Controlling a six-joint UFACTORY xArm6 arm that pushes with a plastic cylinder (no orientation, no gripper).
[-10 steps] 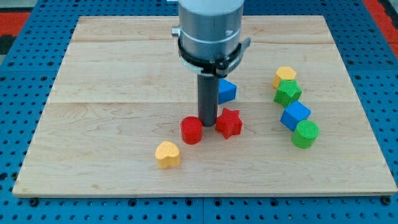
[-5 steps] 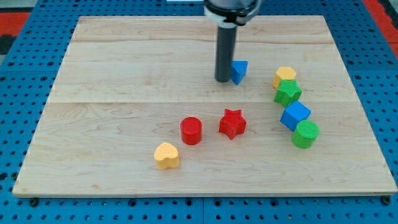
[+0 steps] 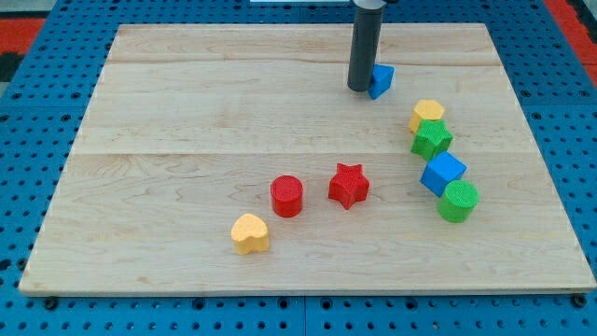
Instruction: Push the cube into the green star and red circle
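Observation:
The blue cube (image 3: 442, 174) lies at the view's right, between the green star (image 3: 431, 138) above it and a green circle (image 3: 458, 201) below it, touching both. The red circle (image 3: 287, 196) sits near the board's middle, to the left of a red star (image 3: 349, 185). My tip (image 3: 359, 89) is near the view's top, pressed against the left side of a small blue triangular block (image 3: 381, 80). It is well above and left of the cube.
A yellow hexagon block (image 3: 428, 113) touches the green star's top. A yellow heart (image 3: 250, 232) lies below and left of the red circle. The wooden board (image 3: 168, 121) rests on a blue pegboard, with its right edge close to the right cluster.
My tip has moved from between the red circle and red star up and to the right, pushing the small blue block toward the view's top right. The red star has shifted slightly.

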